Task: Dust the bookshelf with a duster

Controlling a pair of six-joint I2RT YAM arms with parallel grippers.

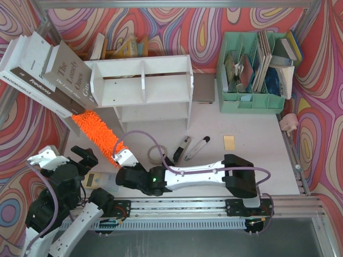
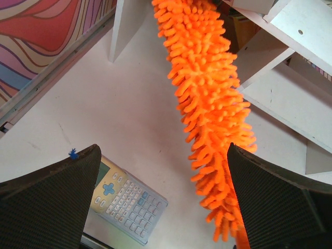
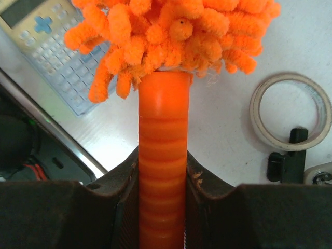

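Top external view: the right hand is clamped on the handle of the duster, whose fluffy end reaches the left side of the bookshelf. The left hand is wide apart and empty. Most dusting looks left to do.

"The Lonely Ones" on grey book, "MADEMOISELLE" along white book spine
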